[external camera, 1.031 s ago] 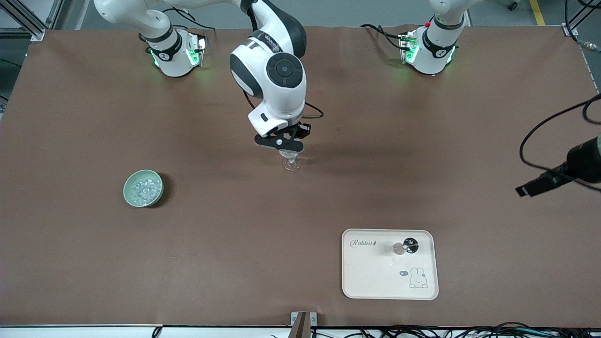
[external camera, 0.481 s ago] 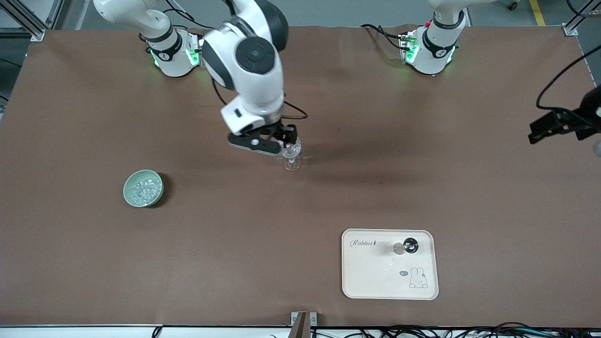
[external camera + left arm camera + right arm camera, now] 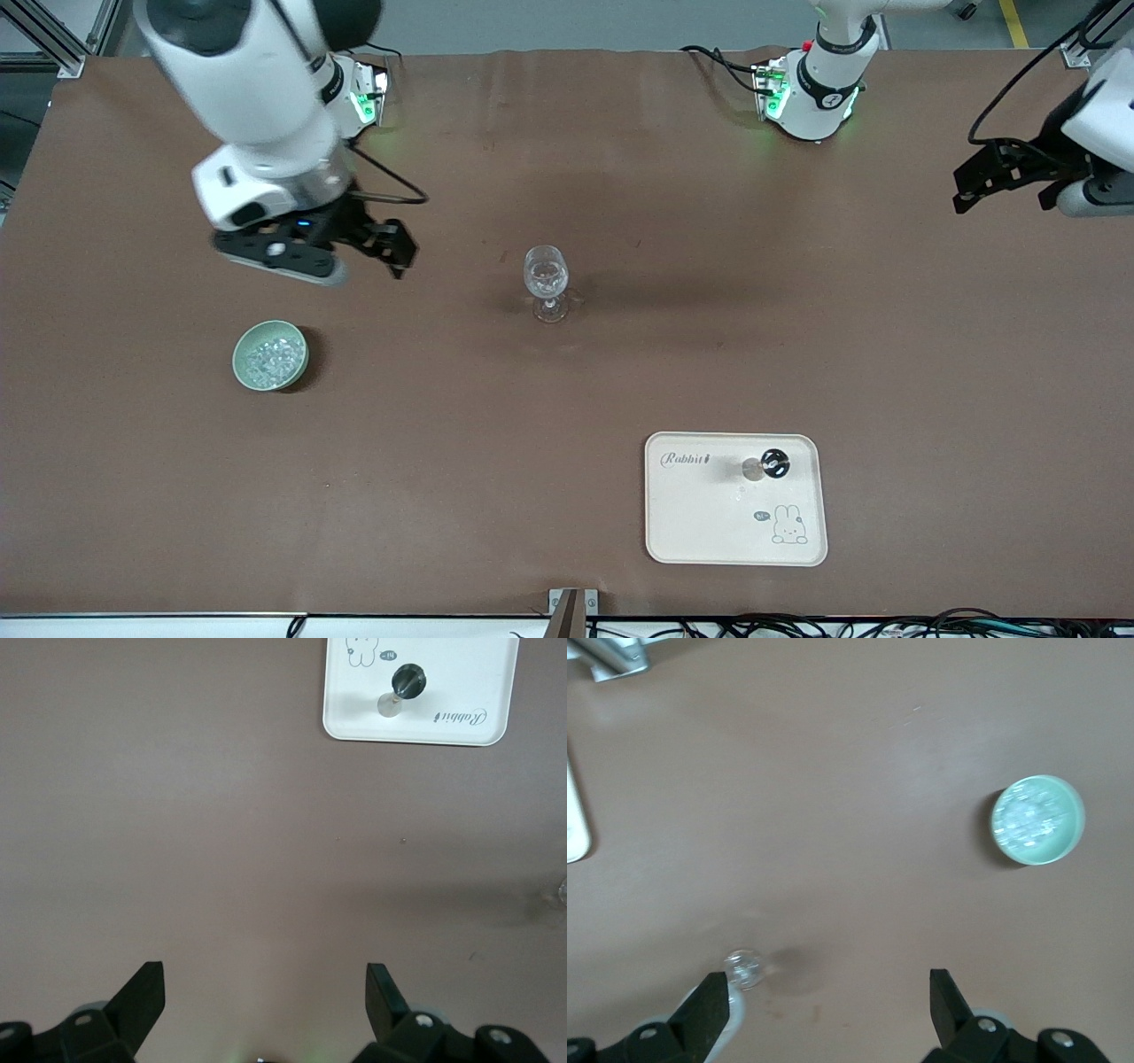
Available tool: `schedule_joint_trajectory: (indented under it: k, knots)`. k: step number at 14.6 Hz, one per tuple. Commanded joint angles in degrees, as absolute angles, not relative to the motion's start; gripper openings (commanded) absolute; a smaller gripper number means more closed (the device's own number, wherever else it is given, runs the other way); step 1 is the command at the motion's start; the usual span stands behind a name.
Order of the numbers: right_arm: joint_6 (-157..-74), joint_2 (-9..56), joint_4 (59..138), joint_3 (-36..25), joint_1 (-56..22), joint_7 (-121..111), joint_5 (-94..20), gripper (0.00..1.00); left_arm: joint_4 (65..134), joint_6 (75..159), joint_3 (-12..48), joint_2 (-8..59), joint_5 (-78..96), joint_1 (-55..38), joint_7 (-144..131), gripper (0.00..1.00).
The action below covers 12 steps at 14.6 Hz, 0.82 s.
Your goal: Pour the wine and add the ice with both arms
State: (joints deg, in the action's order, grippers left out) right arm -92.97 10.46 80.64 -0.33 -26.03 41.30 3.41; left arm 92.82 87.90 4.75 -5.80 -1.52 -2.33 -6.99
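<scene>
Clear stemmed wine glass stands mid-desk, seemingly with ice inside; no wine visible.
Right gripper, jaws apart, hangs empty near the pale green bowl of ice; left gripper, jaws apart, waits.

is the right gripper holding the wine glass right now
No, the right gripper hangs open over bare table, apart from the wine glass.

I work in a robotics lab: brown paper-covered table, aluminium frame rails, loose black cables, yellow floor tape.
</scene>
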Motion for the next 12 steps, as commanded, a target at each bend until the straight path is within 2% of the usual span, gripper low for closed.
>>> schedule_joint_trajectory:
  k: [1, 8, 10, 12]
  knots:
    - [-90.36, 6.6, 82.97, 0.7, -20.24, 35.45, 3.69, 1.0, 99.32, 91.14, 4.22, -10.37, -1.23, -2.9, -7.47, 1.0]
    - [-86.32, 3.08, 82.36, 0.79, -3.19, 9.96, 3.43, 1.0, 98.09, 90.09, 4.57, -9.76, -0.97, -3.16, -6.07, 1.0]
    - [-85.34, 2.73, 81.92, 0.62, -1.06, 8.79, 3.6, 1.0, 97.65, 90.09, 4.66, -8.97, -0.88, -3.08, -5.89, 1.0]
    - [-84.04, 2.9, 77.98, 0.62, 1.39, 8.09, 3.25, 1.0, 97.47, 89.04, 4.66, -8.88, -0.88, -2.99, -5.8, 1.0]
